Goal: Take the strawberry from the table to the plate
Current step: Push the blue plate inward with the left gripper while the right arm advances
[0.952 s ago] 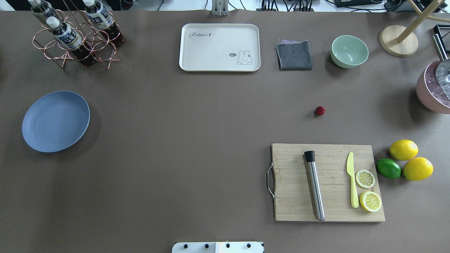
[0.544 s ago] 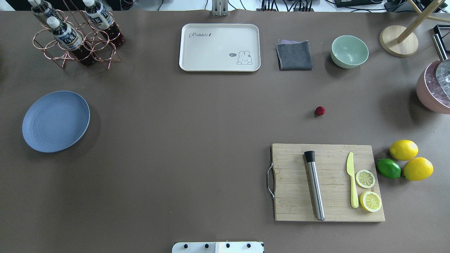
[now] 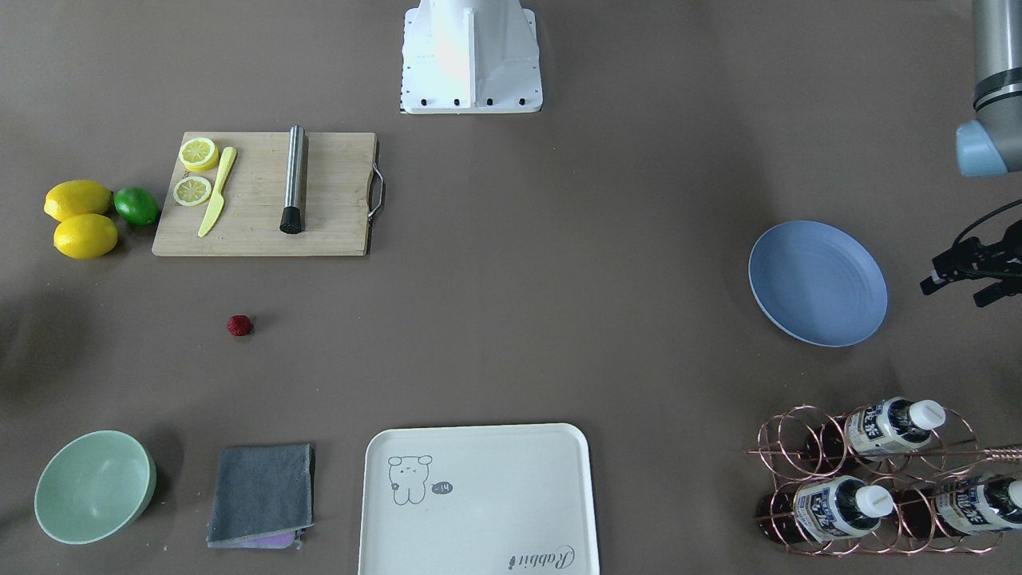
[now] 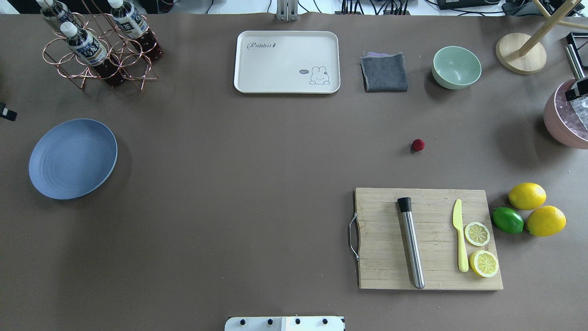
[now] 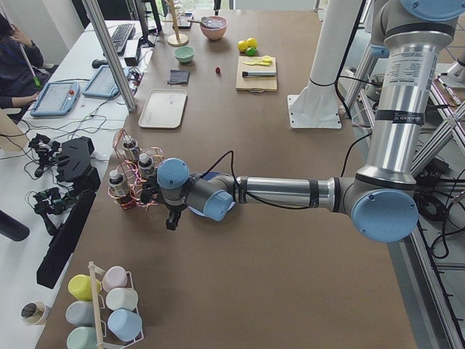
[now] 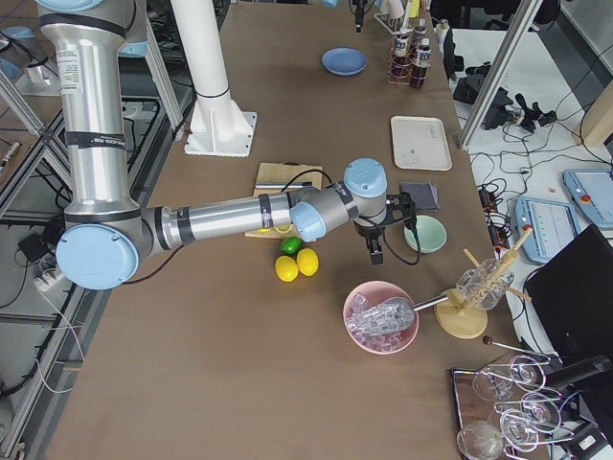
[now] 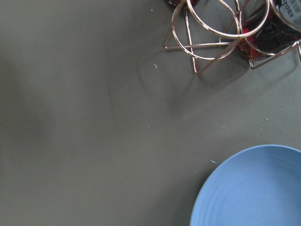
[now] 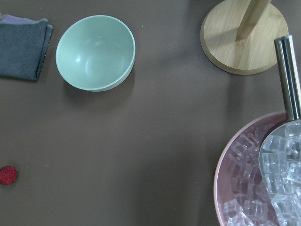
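The strawberry [image 4: 417, 145], small and dark red, lies on the bare table [image 4: 257, 184] right of centre, beyond the cutting board; it also shows at the lower left of the right wrist view [image 8: 8, 174]. The blue plate [image 4: 72, 158] sits empty at the far left. My left gripper [image 3: 953, 293] hovers just outside the plate's outer side, near the bottle rack, its fingers apart and empty. My right gripper [image 6: 374, 254] hangs between the green bowl and the pink ice bowl, well right of the strawberry. It is open.
A cutting board [image 4: 427, 239] with a steel muddler, a knife and lemon slices lies near the strawberry, with lemons [image 4: 528, 195] and a lime beside it. Along the far edge stand a bottle rack [image 4: 98, 46], cream tray [image 4: 287, 62], grey cloth [image 4: 384, 72], green bowl [image 4: 456, 66] and pink ice bowl [image 4: 567, 119].
A black tip of the left gripper has come into the overhead view at the left edge, and a dark part of the right gripper now shows over the ice bowl. The strawberry has not moved.
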`<action>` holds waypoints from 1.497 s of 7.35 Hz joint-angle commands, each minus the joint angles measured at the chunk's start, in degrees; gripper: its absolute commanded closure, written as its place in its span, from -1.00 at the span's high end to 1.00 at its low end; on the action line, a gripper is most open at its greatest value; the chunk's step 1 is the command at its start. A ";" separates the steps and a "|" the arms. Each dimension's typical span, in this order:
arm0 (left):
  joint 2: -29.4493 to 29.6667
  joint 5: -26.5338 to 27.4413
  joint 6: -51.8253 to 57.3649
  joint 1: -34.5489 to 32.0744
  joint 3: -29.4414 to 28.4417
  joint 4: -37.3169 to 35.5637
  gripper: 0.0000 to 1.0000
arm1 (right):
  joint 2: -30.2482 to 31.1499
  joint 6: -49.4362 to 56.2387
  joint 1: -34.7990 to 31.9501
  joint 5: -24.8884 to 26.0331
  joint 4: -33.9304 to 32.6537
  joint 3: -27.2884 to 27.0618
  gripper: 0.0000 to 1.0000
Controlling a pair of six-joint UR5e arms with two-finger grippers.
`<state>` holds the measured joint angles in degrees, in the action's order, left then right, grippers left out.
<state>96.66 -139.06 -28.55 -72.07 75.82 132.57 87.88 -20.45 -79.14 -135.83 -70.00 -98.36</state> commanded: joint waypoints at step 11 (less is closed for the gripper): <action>0.10 4.67 -9.95 7.83 -2.08 8.67 -1.00 | 0.54 -0.03 0.04 0.57 0.39 0.10 1.00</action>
<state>96.61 -134.36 -38.30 -64.24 73.47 141.26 88.34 -20.48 -79.10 -135.27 -69.61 -98.26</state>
